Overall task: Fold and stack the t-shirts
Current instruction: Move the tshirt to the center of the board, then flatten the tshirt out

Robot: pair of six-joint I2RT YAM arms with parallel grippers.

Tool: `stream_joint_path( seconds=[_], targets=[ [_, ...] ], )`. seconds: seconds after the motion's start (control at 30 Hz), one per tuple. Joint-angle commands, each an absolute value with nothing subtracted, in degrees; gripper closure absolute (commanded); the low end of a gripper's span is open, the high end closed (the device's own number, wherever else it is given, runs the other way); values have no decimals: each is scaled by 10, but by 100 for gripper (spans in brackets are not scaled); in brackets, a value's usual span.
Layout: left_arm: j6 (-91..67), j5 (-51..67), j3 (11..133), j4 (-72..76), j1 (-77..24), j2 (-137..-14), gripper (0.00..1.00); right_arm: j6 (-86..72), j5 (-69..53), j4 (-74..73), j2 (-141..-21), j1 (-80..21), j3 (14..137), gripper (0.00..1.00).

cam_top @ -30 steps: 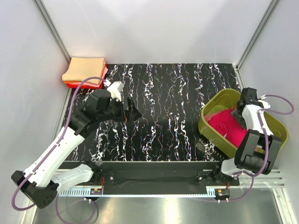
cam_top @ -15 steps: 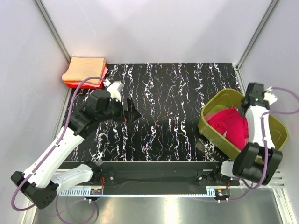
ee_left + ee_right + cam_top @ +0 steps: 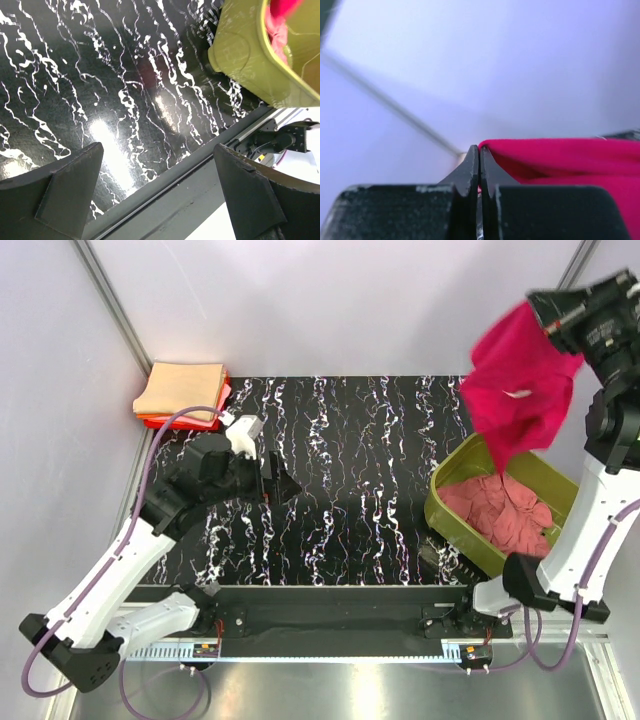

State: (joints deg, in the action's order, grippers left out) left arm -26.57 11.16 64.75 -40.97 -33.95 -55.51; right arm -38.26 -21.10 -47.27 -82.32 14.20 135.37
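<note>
The crimson-pink t-shirt (image 3: 520, 375) hangs bunched at the upper right of the overhead view, high above the olive tub (image 3: 440, 502). Your right gripper (image 3: 479, 152) pinches it by one fold, jaws pressed flat together on the cloth. A dusty rose shirt (image 3: 505, 515) lies crumpled in the tub. Carry the hanging shirt left over the open desk (image 3: 350, 440) and lower it hem first so it spreads. Your left gripper (image 3: 157, 150) — spread wide, empty, centre left — should catch a free corner. The folded stack (image 3: 180, 390) sits upper left.
</note>
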Motion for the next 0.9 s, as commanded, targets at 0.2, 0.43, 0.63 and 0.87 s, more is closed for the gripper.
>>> stream_joint_path(
  seconds=[0.2, 0.43, 0.63, 0.87],
  targets=[
    [-292, 104, 665, -381, -341, -514, 1, -534, -412, -363, -975, -59, 1495, 100],
    [-315, 62, 619, -391, -337, -488, 1, -420, -269, -356, -970, -193, 1178, 76],
    [-337, 26, 554, -400, -324, -494, 1, -349, -186, -431, -1021, -206, 1088, 44],
    [-323, 26, 547, -374, -326, -607, 3, -259, -75, -475, -968, -207, 1038, 43]
  ],
)
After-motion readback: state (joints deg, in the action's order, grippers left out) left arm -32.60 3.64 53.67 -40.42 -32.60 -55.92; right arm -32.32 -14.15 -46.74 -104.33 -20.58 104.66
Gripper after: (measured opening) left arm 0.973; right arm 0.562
